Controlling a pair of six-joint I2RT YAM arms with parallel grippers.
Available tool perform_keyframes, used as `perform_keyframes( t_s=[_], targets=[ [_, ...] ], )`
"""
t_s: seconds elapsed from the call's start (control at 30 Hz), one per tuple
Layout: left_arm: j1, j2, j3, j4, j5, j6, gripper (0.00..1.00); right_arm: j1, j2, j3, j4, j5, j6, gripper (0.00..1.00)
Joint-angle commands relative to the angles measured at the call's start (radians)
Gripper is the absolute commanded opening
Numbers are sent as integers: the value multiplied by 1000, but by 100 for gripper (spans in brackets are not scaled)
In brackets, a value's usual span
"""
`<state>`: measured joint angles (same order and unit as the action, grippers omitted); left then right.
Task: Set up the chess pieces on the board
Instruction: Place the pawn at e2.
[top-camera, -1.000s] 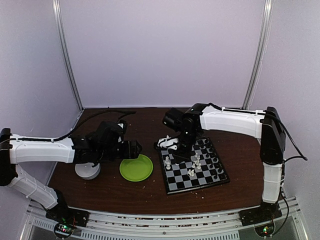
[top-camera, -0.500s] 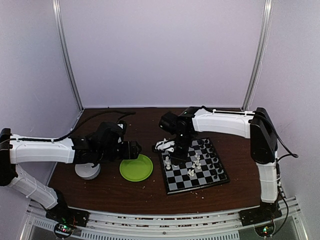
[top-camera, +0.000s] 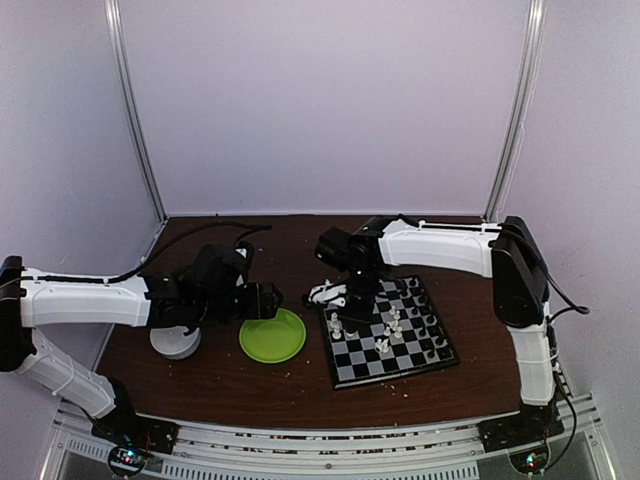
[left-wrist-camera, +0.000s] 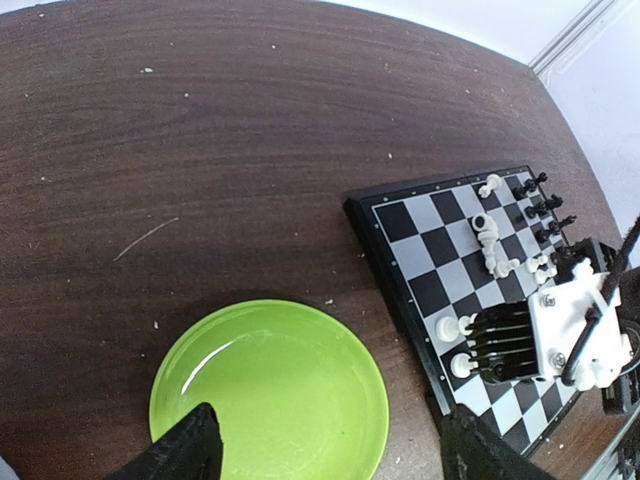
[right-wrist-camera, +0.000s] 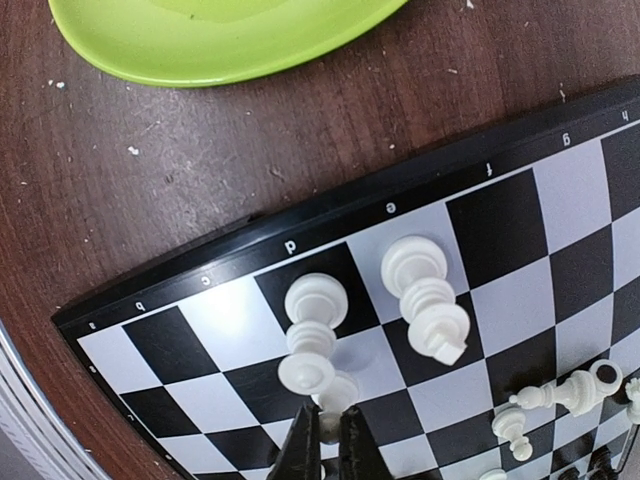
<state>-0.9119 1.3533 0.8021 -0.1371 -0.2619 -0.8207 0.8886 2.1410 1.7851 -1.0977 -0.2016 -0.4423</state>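
The board (top-camera: 400, 352) lies right of centre, with several white chess pieces (top-camera: 392, 325) mid-board and black ones (top-camera: 425, 318) along its right side. My right gripper (right-wrist-camera: 327, 415) hangs over the board's left rows, shut on a small white pawn (right-wrist-camera: 343, 388) whose base rests on a light square. Just beyond it, two taller white pieces (right-wrist-camera: 315, 330) (right-wrist-camera: 425, 295) stand on the edge row. My left gripper (left-wrist-camera: 335, 455) hovers open over the green plate (left-wrist-camera: 270, 390), holding nothing. In the left wrist view, the right gripper (left-wrist-camera: 500, 345) sits beside two white pieces (left-wrist-camera: 452, 326).
The green plate (top-camera: 272, 336) sits just left of the board (left-wrist-camera: 420, 250). A white round holder (top-camera: 175, 342) stands under the left arm at the left. Pale crumbs dot the brown table (left-wrist-camera: 200, 130). Walls enclose the back and sides.
The right arm has drawn a little to the left over the board's left side, jaws staying shut. The left arm has held still.
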Motion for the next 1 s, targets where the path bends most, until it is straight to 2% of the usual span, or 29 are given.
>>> perform_keyframes(
  t_s=[0.0,0.4,0.63,0.97],
  targets=[
    [-5,11,21,5,-13,17,77,3,24,17,-10,16,-8,1],
    [-5,22,29,3,-9,21,77,0,39,16,0,27,-7,4],
    [-5,38,41,7,1,20,77,-1,13,3,4,36,-4,14],
    [-5,51,100,-24,30,65,77,-38,-156,-60,-16,5,6,24]
  ],
)
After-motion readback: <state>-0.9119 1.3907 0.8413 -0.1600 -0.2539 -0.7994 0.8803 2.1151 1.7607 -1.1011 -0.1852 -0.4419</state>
